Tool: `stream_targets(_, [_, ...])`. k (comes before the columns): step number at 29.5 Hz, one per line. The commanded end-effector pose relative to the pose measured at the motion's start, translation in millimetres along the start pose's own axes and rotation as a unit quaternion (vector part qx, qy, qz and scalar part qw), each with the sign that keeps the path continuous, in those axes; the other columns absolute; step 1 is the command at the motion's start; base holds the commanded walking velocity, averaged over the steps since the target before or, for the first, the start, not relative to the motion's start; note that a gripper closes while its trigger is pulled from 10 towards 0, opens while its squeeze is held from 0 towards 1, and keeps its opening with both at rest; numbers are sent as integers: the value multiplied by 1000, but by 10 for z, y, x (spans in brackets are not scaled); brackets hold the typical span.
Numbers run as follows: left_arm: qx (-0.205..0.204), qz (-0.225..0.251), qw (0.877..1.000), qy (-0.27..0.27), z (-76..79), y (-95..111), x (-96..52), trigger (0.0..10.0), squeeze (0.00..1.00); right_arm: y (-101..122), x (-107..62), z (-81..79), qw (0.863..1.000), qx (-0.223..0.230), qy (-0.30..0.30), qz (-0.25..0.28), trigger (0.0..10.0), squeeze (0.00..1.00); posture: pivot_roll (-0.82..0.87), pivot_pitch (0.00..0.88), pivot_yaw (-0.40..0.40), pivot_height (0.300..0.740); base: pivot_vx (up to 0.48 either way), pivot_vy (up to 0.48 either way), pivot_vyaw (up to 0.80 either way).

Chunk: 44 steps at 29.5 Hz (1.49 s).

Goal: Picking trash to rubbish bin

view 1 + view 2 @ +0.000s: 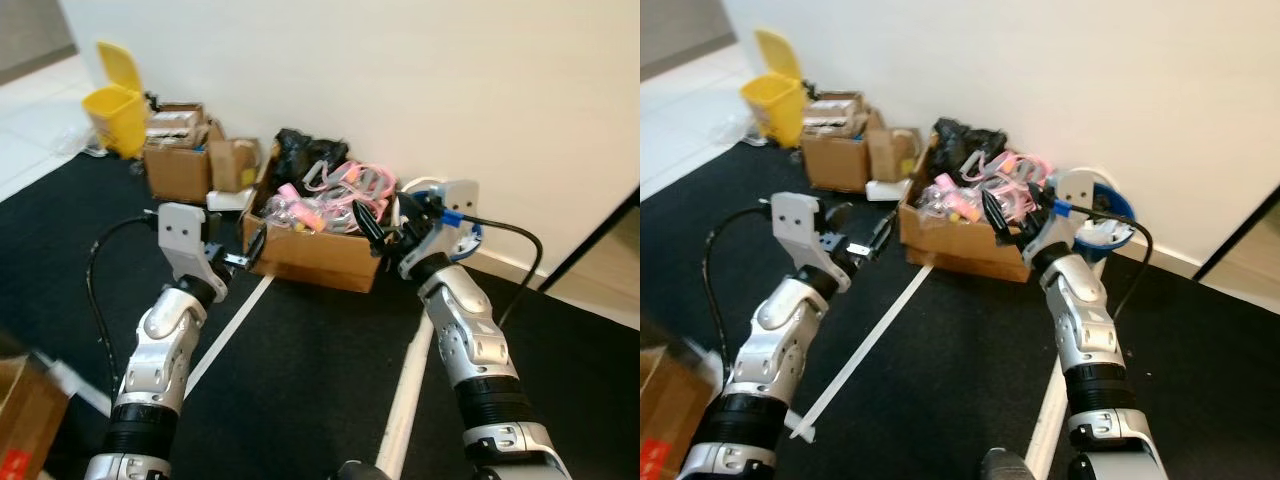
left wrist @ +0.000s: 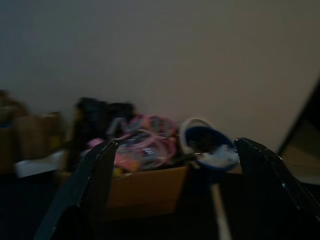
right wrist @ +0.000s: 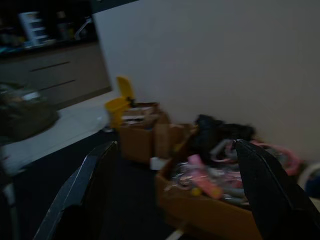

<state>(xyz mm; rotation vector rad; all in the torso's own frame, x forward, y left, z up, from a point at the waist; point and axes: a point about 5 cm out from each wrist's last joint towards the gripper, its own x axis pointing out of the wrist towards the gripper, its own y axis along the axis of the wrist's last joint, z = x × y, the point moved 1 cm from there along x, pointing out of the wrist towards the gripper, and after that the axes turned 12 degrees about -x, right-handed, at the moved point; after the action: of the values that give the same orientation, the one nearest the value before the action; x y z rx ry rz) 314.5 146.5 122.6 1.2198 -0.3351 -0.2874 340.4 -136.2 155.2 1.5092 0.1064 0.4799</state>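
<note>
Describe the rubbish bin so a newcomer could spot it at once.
Follow the white wall to its far left end, past the row of cardboard boxes. The rubbish bin stands there, the only bright yellow thing, with its lid flipped up.

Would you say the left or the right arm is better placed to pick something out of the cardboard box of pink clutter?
Probably the right. The right gripper, fingers open, hangs at the cardboard box rim beside the pink clutter; the left gripper, also open, sits lower against the box's front.
</note>
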Motion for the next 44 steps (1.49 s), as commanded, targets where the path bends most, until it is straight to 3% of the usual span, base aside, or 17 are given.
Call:
stream_targets(1, [-6,-5,1000,-2,4,-24,3,10000,0,-12,1,-12,1000,-5,8,0,10000,0,28,0,-14,740,0,0,-800])
stream_targets(19, [-8,-8,1000,-7,0,-29,1,10000,0,-32,0,-27,1000,0,21,-1,10000,0,26,0,-12,740,0,0,-800])
stream_targets(38, [-5,-9,1000,-20,20,-25,7,10000,0,-38,7,-24,1000,-6,25,-3,10000,0,24,0,-12,740,245,0,0])
stream_targets(44, [-6,-9,1000,-21,24,-22,11,10000,0,-46,10,-29,1000,-1,30,-8,10000,0,22,0,-11,740,303,0,-748])
